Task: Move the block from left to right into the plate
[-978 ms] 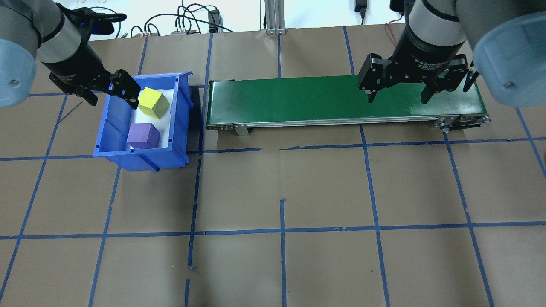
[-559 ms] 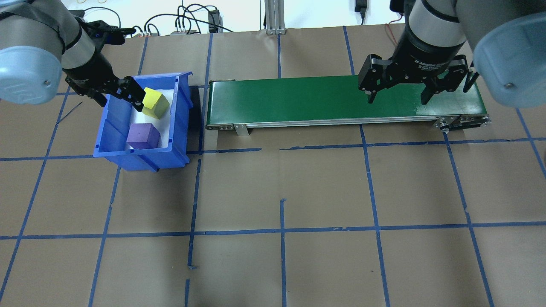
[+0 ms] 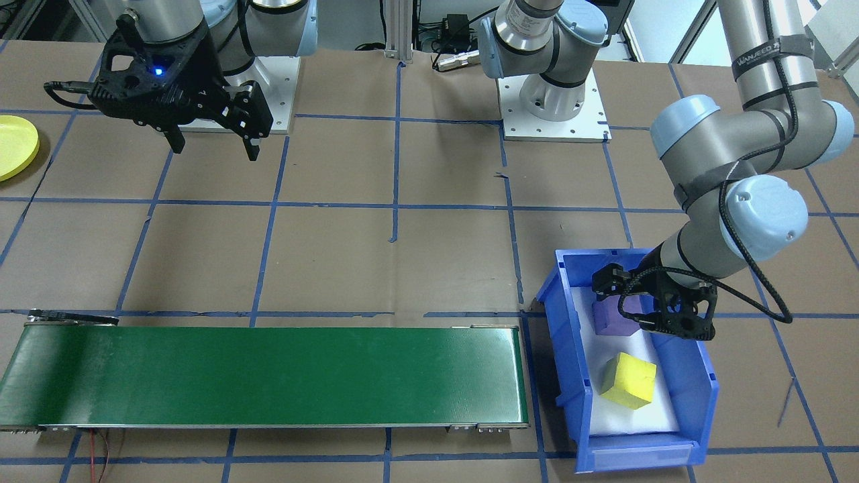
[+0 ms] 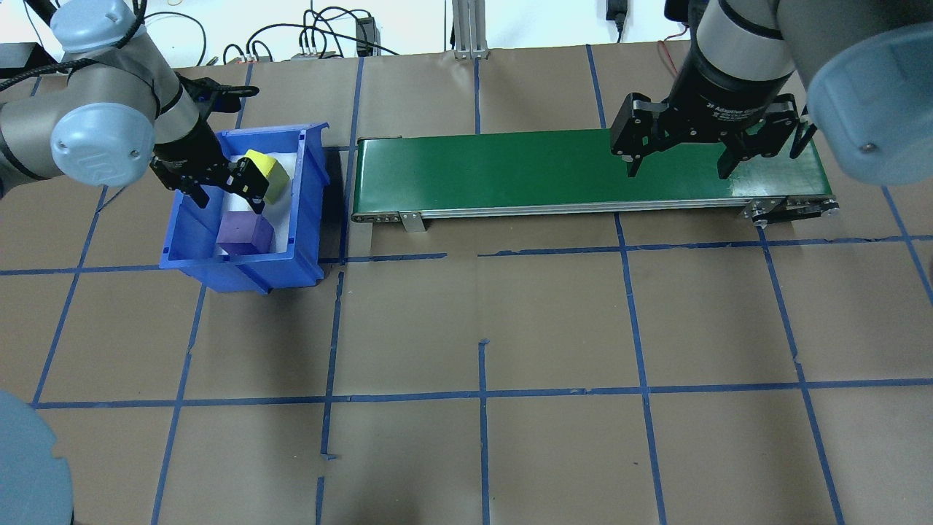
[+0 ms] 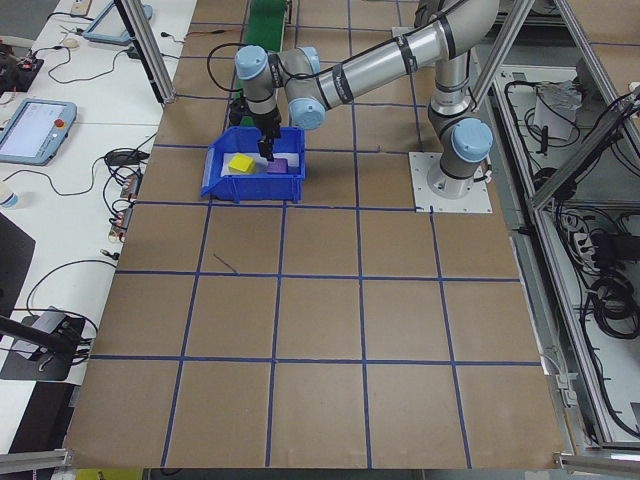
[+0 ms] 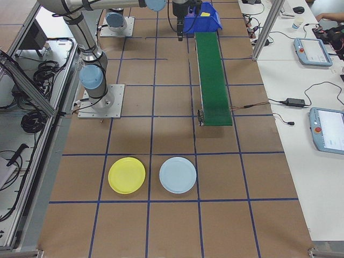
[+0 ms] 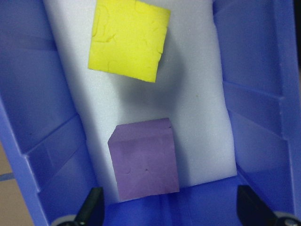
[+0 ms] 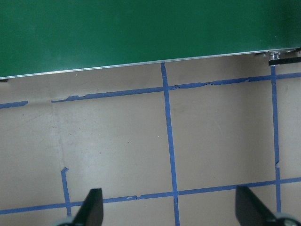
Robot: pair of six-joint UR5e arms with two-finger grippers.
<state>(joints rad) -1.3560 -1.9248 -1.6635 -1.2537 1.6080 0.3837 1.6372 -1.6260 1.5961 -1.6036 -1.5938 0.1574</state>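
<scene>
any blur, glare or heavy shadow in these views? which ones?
Left wrist view: yellow block and purple block sharp, soft shadows on the white foam. Overhead view: blurred grey arm joint at the right edge; bright washed-out strip behind the table. Front view: even light, mild sheen on the green belt.

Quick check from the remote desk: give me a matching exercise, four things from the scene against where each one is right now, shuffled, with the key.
Things:
1. purple block
2. yellow plate
3. right gripper
4. yellow block

Places:
A. on the table beside the pale blue plate
B. in the bin, at its end away from the robot base
C. above the table on the robot's side of the green conveyor, jaws open
D. in the bin, under the left gripper

Pairs: 1-D, 2-A, 3-C, 4-B
</scene>
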